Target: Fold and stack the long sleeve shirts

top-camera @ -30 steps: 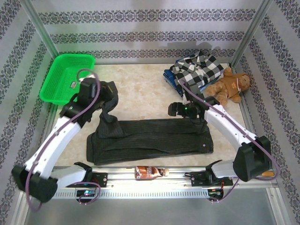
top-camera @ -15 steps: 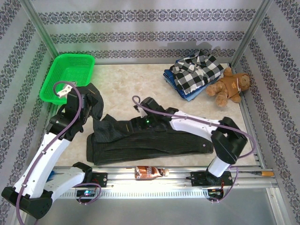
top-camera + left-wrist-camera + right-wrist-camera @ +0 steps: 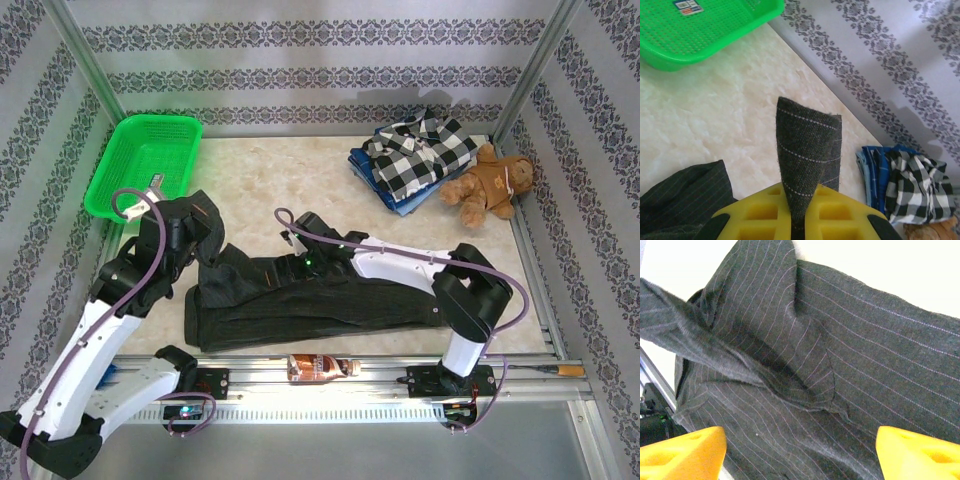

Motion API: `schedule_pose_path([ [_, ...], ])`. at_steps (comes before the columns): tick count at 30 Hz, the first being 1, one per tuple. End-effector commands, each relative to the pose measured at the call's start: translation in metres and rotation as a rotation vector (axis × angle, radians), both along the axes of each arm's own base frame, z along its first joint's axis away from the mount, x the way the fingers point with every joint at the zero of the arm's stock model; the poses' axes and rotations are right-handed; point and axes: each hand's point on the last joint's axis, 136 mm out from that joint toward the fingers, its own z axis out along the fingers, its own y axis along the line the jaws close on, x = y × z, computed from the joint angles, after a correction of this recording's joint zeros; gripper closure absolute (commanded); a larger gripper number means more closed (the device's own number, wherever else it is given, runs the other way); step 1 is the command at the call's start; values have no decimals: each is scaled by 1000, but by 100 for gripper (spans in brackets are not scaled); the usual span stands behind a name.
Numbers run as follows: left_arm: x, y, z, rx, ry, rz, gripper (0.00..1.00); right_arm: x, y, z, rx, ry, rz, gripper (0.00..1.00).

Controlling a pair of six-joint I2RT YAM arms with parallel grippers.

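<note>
Overhead and wrist views of the bench (image 3: pixel 290 180), read from left to right. At far left, a green basket (image 3: pixel 145 165) sits in the back corner, against the side wall. Just in front of it, the left hand (image 3: pixel 203 228) is clamped tight on a flap of the charcoal pinstriped shirt (image 3: pixel 330 300). In the left wrist view the cloth rises as a narrow upright tongue from between the yellow fingers (image 3: pixel 760 212). The rest of that shirt lies as a long, partly folded band across the near middle of the bench, parallel to the front rail, with its left end lifted toward the left hand. The right hand (image 3: pixel 300 265) hangs low over the left-centre of the shirt. The right wrist view shows its two yellow fingertips (image 3: pixel 685 450) spread wide, with rumpled pinstriped cloth between and beyond them and nothing held. Whether the tips touch the fabric cannot be told. A bottle (image 3: pixel 320 367) lies on its side on the front rail, below the shirt. At the back right, the checked flannel shirt (image 3: pixel 420 150) rests folded on top of a blue garment (image 3: pixel 385 190). A brown teddy bear (image 3: pixel 490 185) lies just beside this stack on its right.
</note>
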Motion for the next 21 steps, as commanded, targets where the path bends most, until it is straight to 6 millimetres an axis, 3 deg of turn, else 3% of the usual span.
schedule_pose_path([
  [1, -15, -2, 15, 28, -17, -55, 91, 19, 17, 6, 62, 60, -59, 26],
  [6, -36, 2, 25, 6, -35, -75, 93, 33, 51, 7, 109, 139, -47, 56],
  [9, -46, 4, 30, -16, -52, -91, 94, 37, 66, -1, 128, 194, -48, 67],
  [16, -55, 14, 36, -7, -61, -62, 94, 15, 93, -18, 151, 288, 31, 74],
  [21, -48, 14, 39, 22, -69, -52, 93, -21, 94, -19, 155, 338, 129, 75],
])
